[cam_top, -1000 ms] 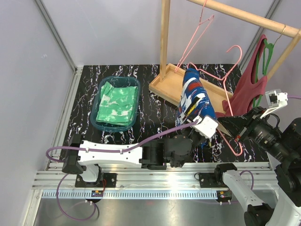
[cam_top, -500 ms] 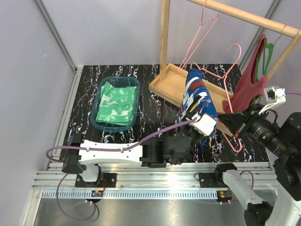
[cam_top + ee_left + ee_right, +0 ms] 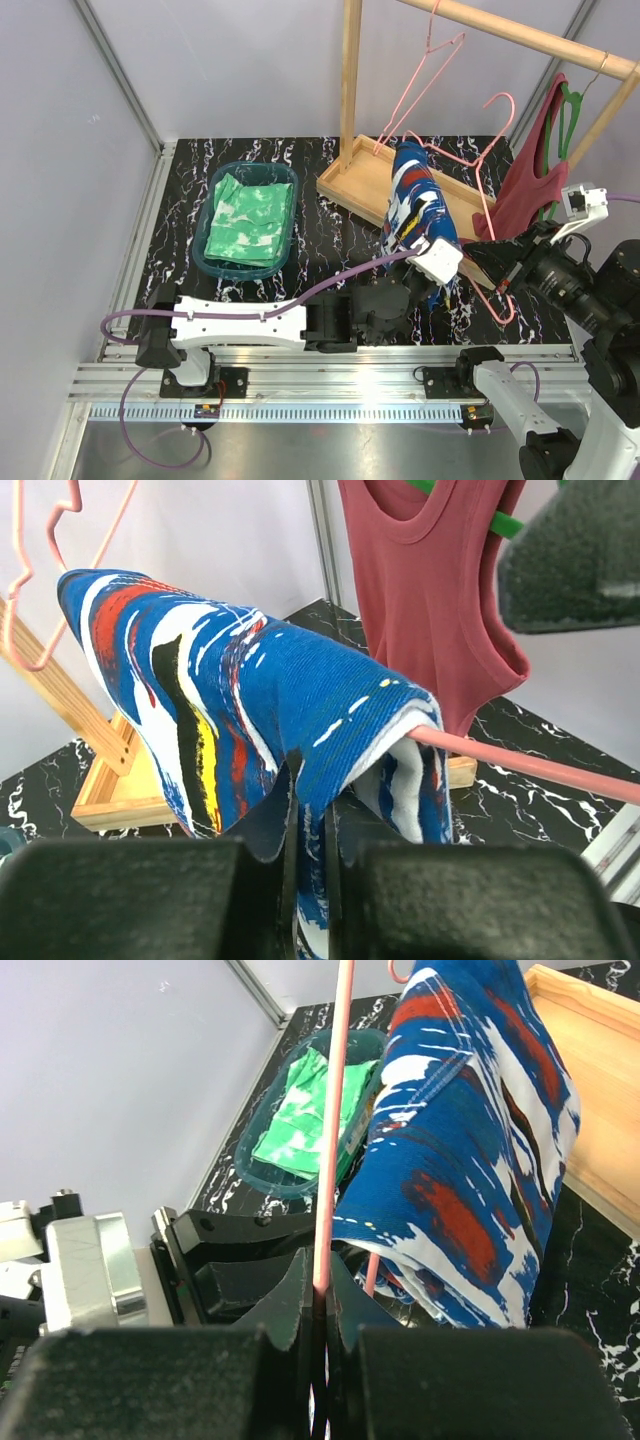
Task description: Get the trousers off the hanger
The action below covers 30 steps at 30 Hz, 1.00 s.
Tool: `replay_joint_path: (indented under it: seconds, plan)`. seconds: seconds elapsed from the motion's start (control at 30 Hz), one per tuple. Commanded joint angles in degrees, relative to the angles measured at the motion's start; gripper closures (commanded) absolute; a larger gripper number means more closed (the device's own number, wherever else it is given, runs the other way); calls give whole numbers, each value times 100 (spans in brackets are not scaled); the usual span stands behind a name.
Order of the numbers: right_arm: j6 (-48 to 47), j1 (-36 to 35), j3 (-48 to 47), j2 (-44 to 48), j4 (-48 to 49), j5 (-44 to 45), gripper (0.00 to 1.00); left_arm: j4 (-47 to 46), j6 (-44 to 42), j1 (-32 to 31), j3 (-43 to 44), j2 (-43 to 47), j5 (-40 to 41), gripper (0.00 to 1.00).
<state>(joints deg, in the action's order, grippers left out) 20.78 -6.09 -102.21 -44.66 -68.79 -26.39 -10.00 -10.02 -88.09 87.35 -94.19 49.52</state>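
1. The blue trousers (image 3: pixel 250 700) are folded over the lower bar of the pink hanger (image 3: pixel 520 765). They hang in the air, above the table (image 3: pixel 330 235) and in front of the wooden rack (image 3: pixel 350 80). Both halves of the cloth fall down, one on each side of the bar.
2. The left gripper (image 3: pixel 308 850) comes in roughly level. Its jaws are closed on the blue trousers just below the fold, and the cloth is pinched between the two fingers. I judge that it takes this spot because a pull there can slide the cloth over the bar.
3. The right gripper (image 3: pixel 318 1305) is also closed, and it clamps the thin wire of the pink hanger. This hanger does not seem to rest on the rail, so the right arm carries it. It probably also keeps it steady while the other arm pulls.
4. The green trousers (image 3: pixel 250 215) are off any hanger. They lie folded in the basket (image 3: pixel 240 274) on the left side of the table, well apart from the arms. This half of the task looks finished.
5. The maroon tank top (image 3: pixel 430 590) hangs on a green hanger (image 3: pixel 570 115) at the right end of the rack, just behind the pink hanger. It is not part of the job.
6. An empty pink hanger (image 3: pixel 425 75) hangs on the rail.
7. As a judgement, the next move asks for a pull down and to the side. If the wire turns in the right grip, the cloth can catch on it.
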Motion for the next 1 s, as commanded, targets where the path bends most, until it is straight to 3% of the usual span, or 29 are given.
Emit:
replay_joint_path:
  seconds: [0.0, 0.3, 0.43, 0.6, 0.67, 0.83, 0.97]
  plan:
    - [-249, 29, 69, 63, 1123, 248, 100, -441, 27, 20, -51, 331, 285, 100]
    - [-30, 29, 2176, 476, 1711, 187, 100, -2372, -272, 12, -1299, 1675, 1156, 100]
    - [6, 29, 2873, 695, 1852, 152, 100, -2568, -693, 12, -1282, 1992, 1297, 100]
    - [-56, 29, 3304, 722, 1887, 275, 100, -2164, -773, 20, -1036, 2177, 1095, 100]
    - [-65, 29, 3278, 722, 1887, 415, 100, -1954, -590, 20, -1019, 2282, 999, 100]
    - [233, 29, 2673, 688, 2335, -31, 100, -671, -123, 20, -939, 2292, -186, 100]
    - [462, 29, 1358, 424, 2441, 46, 100, -477, 122, 20, -1464, 2256, -662, 100]
